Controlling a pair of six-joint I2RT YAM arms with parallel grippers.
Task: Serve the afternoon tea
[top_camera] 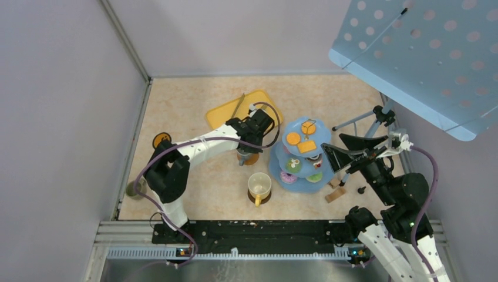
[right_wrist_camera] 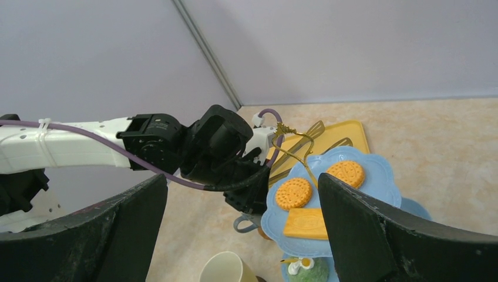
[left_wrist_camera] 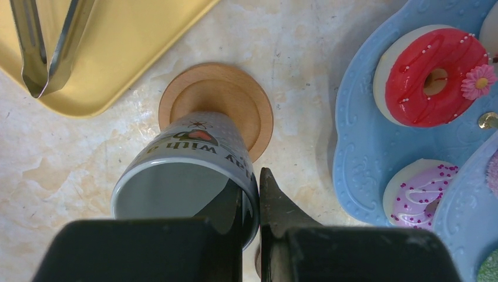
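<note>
The left gripper is pinching the grey mug by its rim, 1 finger inside and 1 outside. The mug's base is over the brown coaster, just beside the blue stand. It looks light, rigid and glossy, so probably slippery; that rim-wall pinch suits it. The right gripper hangs spread, holding nothing.

Our grey mug with black lettering, our brown coaster, and at two o'clock our red-iced, white-sprinkled donut.
</note>
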